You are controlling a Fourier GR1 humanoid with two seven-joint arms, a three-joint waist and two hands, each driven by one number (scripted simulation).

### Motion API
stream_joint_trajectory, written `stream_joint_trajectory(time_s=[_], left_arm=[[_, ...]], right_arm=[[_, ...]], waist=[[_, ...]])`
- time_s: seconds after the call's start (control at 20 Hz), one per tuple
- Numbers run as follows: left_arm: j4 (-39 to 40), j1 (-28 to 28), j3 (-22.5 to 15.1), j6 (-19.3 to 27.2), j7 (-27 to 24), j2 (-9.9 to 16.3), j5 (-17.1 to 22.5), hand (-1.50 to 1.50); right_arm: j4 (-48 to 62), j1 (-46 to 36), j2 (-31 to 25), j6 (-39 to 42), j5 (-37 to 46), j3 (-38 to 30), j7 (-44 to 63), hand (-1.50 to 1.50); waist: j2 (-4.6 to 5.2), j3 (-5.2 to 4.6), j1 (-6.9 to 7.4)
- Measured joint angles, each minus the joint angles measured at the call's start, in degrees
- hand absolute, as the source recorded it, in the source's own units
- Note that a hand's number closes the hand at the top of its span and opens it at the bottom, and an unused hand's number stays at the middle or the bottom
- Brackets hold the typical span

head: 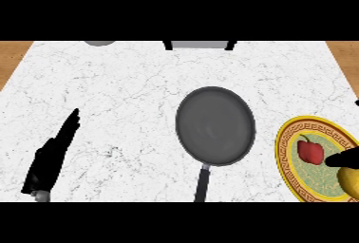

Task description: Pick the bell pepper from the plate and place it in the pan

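Pepper on right plate looks light, smooth, slippery; grasp its sides. Left hand open; right hand's fingers unclear.

Overall light: bright and even across the white marble counter; no dim corners.
Light source: could not be placed; nothing showed its direction.
Shadows: almost none; the pan and the plate cast no clear shadow on the marble.
Glare: none; the pan's grey inside showed only a faint paler patch near its middle.
Dark tones: the left hand read as a flat black shape with little inner detail.
Focus: uniform from near edge to far edge.
Distortion: the counter narrowed toward the top; the round plate looked taller than wide.
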Motion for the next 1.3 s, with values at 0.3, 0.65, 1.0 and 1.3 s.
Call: stream_joint_trajectory(time_s=[0.3, 0.65, 1.0, 1.3], left_arm=[[-0.48, 1.37, 0.32, -0.16, -0.89, -1.50, -1.72, 0.00], [-0.63, 1.45, 0.81, -1.24, -0.66, -2.43, -2.48, 0.00], [-1.18, 1.75, 1.59, -1.54, -0.01, -3.46, -3.58, 0.00], [-1.27, 1.40, 2.53, -2.61, 0.32, -3.90, -4.22, 0.00]], right_arm=[[2.96, -2.86, 3.16, 1.31, 1.96, 2.73, 0.81, -1.50], [8.05, -7.03, 5.73, 2.57, 4.32, 5.85, 2.35, -1.50], [11.51, -7.80, 7.38, 3.61, 5.86, 6.42, 2.71, -1.50], [13.63, -6.52, 10.03, 3.62, 8.34, 7.50, 1.89, -1.50]], waist=[[-0.05, 0.01, -0.17], [-0.04, 0.02, -0.09], [-0.07, 0.03, -0.32], [-0.08, 0.03, -0.40]])
